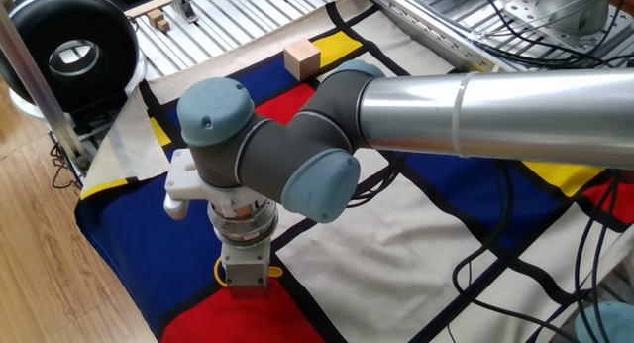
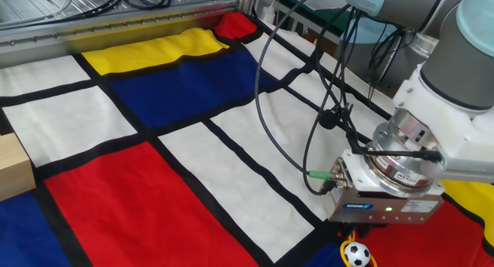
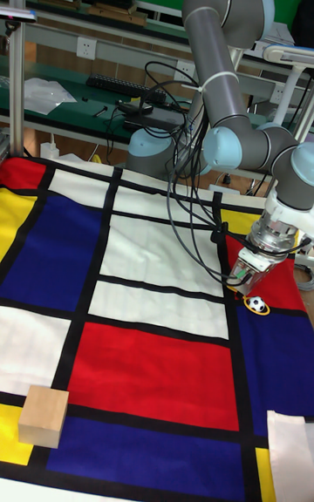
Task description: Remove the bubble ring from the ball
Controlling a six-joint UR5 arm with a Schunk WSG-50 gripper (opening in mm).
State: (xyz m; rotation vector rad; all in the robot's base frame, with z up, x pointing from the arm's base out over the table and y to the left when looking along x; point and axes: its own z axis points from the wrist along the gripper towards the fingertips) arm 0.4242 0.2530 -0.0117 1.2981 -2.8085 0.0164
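The ball (image 2: 356,254) is a tiny black-and-white soccer ball lying on the red patch of the cloth, and it also shows in the tall view as the ball (image 3: 255,302). The bubble ring (image 2: 370,259) lies around it as a thin yellow hoop; bits of the bubble ring (image 1: 219,274) stick out on both sides of the gripper body. My gripper (image 2: 355,238) hangs directly over the ball and ring, pointing down. Its fingers are hidden by its own body, so their state does not show. In the tall view the gripper (image 3: 247,290) sits just up-left of the ball.
A tan wooden cube (image 3: 44,415) stands far from the gripper on the cloth, also seen as the cube (image 1: 301,57). Black cables (image 2: 309,105) trail from the wrist across the coloured patchwork cloth (image 2: 154,197). The cloth's edge and the wooden floor (image 1: 59,274) lie close by.
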